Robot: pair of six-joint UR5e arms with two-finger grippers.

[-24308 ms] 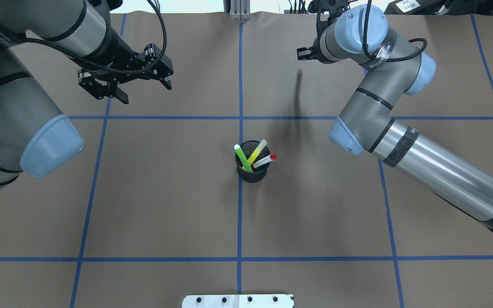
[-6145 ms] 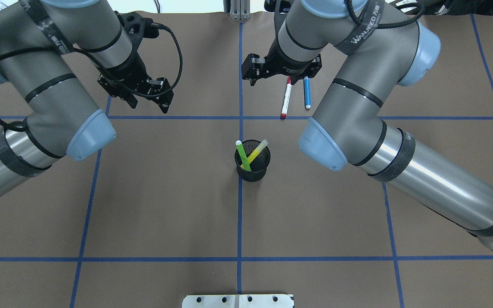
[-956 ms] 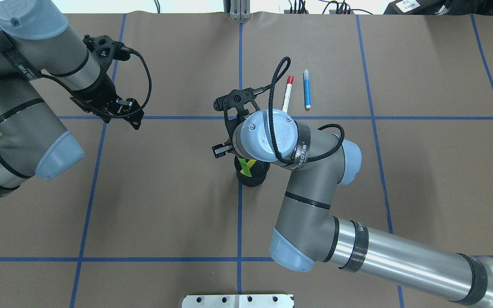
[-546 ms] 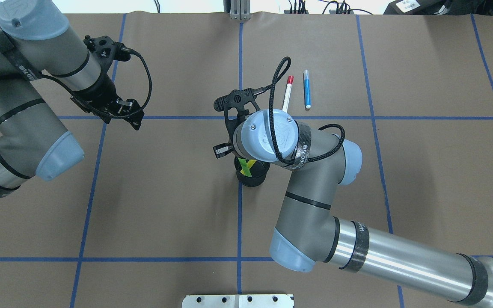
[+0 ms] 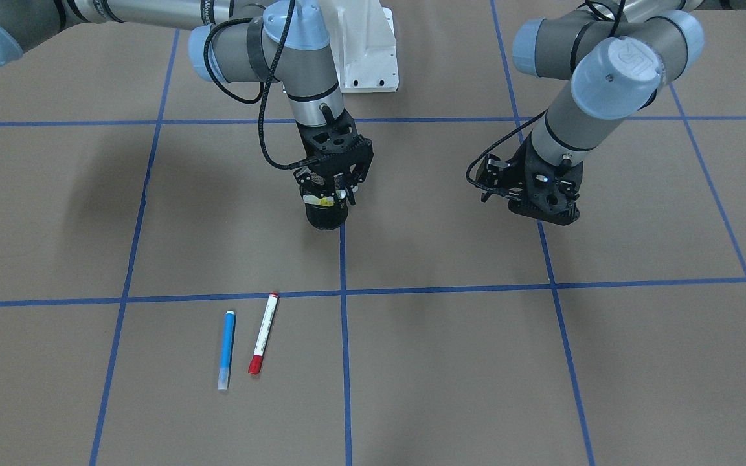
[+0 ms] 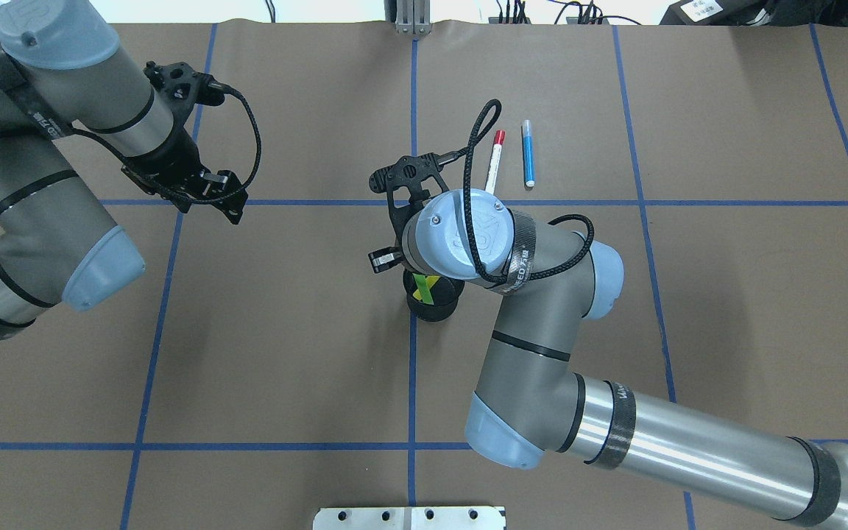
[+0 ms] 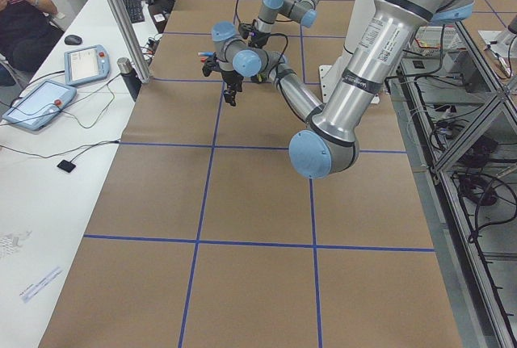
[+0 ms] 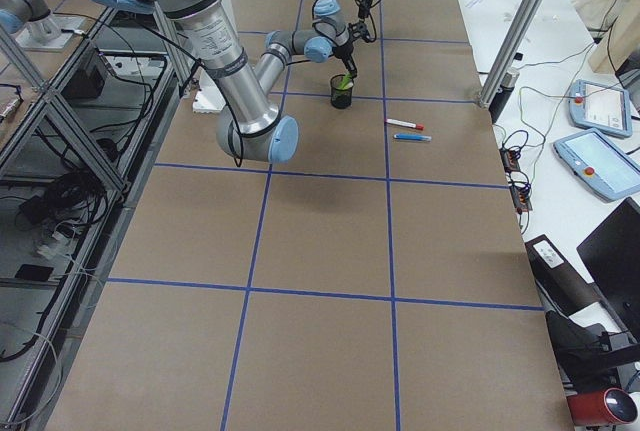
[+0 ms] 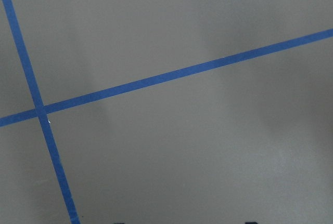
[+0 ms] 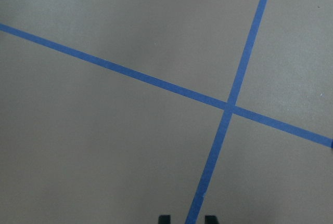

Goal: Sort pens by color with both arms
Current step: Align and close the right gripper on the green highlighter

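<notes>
The black mesh cup (image 6: 435, 311) stands at the table's middle with the light green pen (image 6: 415, 278) and the yellow pen (image 6: 433, 281) crossed inside it. My right gripper (image 5: 332, 194) points down at the cup's mouth (image 5: 326, 219). Its fingertips (image 10: 164, 218) stand close together in the wrist view, and I cannot tell whether they grip a pen. The blue pen (image 6: 527, 154) and the red-capped white pen (image 6: 494, 160) lie side by side on the far side of the table. My left gripper (image 6: 229, 206) is open and empty, low over the table to the left.
Blue tape lines divide the brown table cover into squares. The white base pedestal (image 5: 363, 45) sits at the robot's side. A side table holds tablets (image 7: 36, 102) and a seated person (image 7: 20, 9) beyond the far edge.
The right arm has shifted very slightly over the cup in the last second. Earlier it laid the blue and red-capped pens on the far side. The left arm has moved lower.
</notes>
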